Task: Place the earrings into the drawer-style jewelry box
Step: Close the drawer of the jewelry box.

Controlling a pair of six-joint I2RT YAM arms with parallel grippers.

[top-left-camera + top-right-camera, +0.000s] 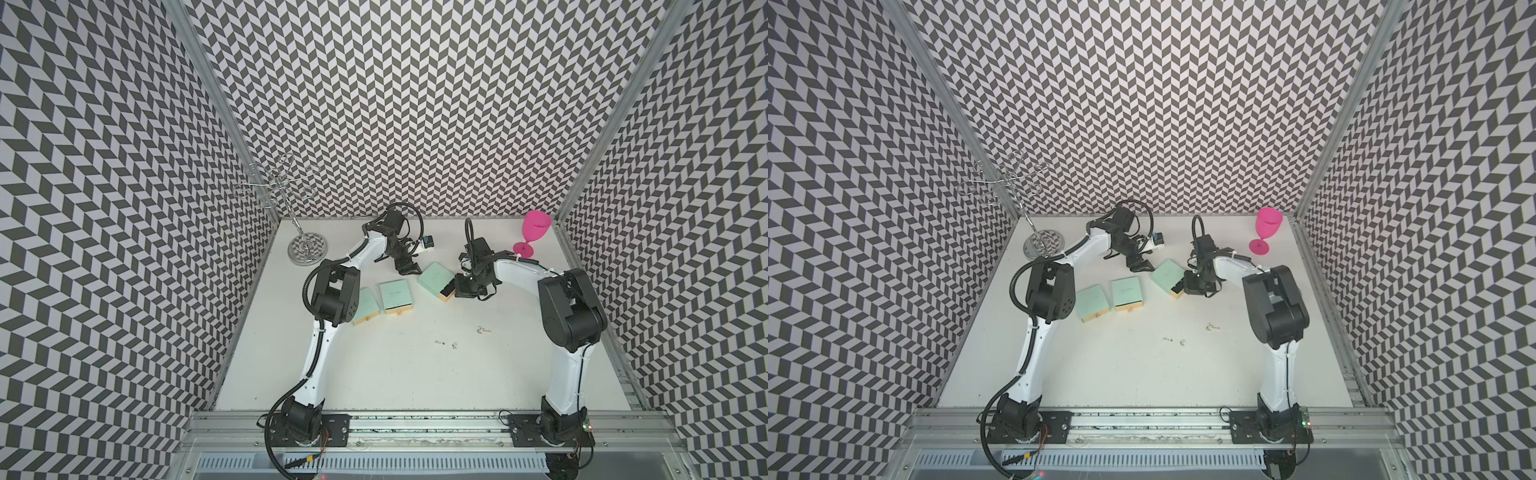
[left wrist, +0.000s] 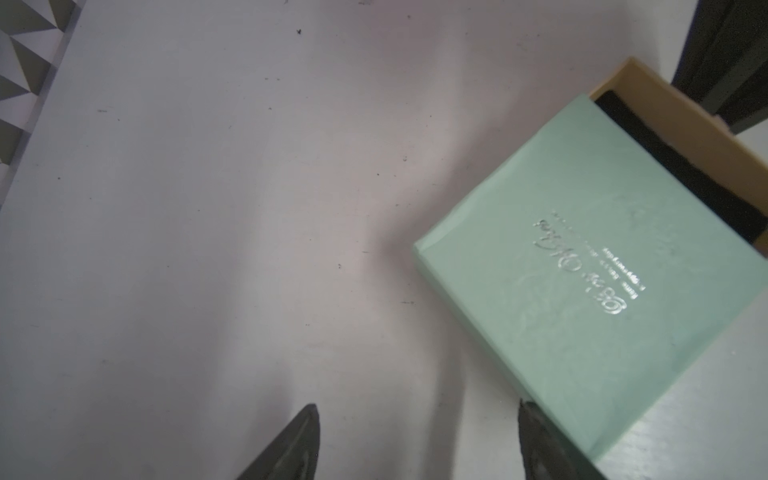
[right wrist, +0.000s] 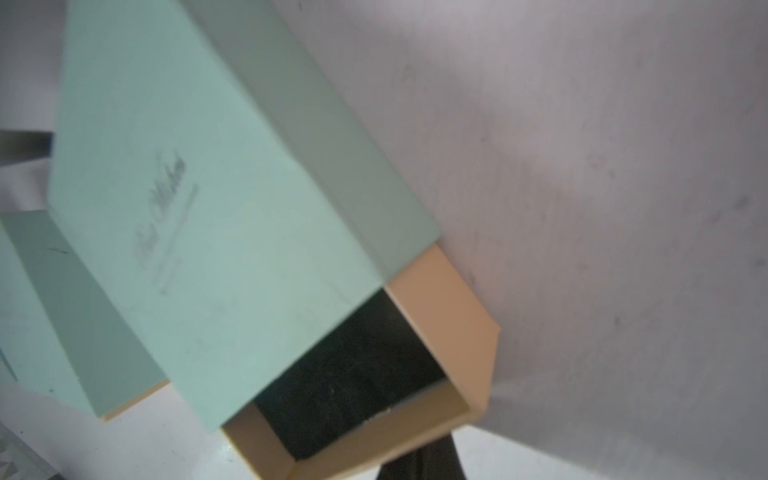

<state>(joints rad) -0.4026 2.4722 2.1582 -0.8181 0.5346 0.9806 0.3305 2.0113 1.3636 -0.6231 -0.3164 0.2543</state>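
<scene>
In a top view the earrings (image 1: pixel 483 330) lie loose on the tabletop (image 1: pixel 374 374), at 5 to 6 o'clock from the right pincer (image 1: pixel 454 286). That pincer is the nearer one and is closed at the part-open drawer (image 1: pixel 445 294). The left pincer (image 1: pixel 408 270) stands open beside the box (image 1: pixel 432 279), at its 10 o'clock corner.

The earrings (image 1: pixel 441 343) were tiny silvery pieces, lying loose in small clusters near the middle of the white surface (image 1: pixel 374 374), well apart from the jewelry box (image 1: pixel 432 279). That mint-green box, with silver script on its lid, sat flat and skewed farther back. Its tan drawer (image 3: pixel 449 316) was pulled partly out, showing a black lining.
</scene>
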